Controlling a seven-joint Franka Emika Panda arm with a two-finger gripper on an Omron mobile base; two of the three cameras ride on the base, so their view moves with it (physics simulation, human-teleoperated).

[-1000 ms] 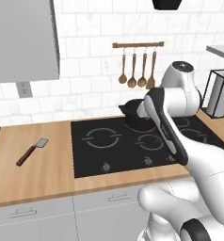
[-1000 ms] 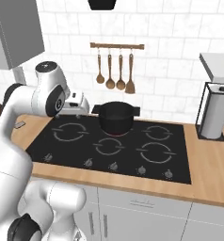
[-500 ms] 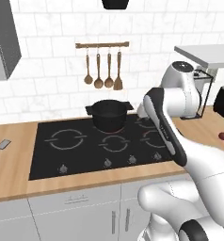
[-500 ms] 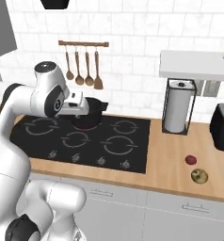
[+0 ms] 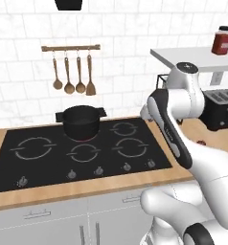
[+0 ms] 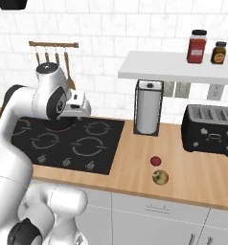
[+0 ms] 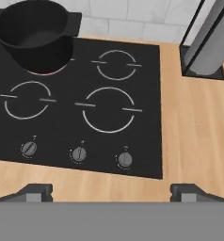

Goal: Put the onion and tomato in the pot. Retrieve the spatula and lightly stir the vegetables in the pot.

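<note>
While the gripper [image 7: 111, 190] hangs above the front edge of the cooktop [image 7: 85, 117] with its fingers [image 7: 36, 192] spread wide and nothing between them, the pot [image 5: 81, 122] sits on a rear burner whose ring glows faintly red under it. In the hand view the pot [image 7: 31, 33] lies in the upper left corner, well apart from the fingertips, its inside dark.

The tomato [image 6: 155, 161] and the onion [image 6: 160, 177] lie on the bare wooden counter [image 6: 202, 177] to the right of the cooktop (the onion just in front of the tomato, nearer the counter's edge). Behind them stand a paper-towel holder [image 6: 148, 107] and a black toaster [image 6: 210, 129]. Wooden spoons [image 5: 70, 76] hang on a rail above the pot, and two jars [image 6: 197, 46] stand on the shelf.
</note>
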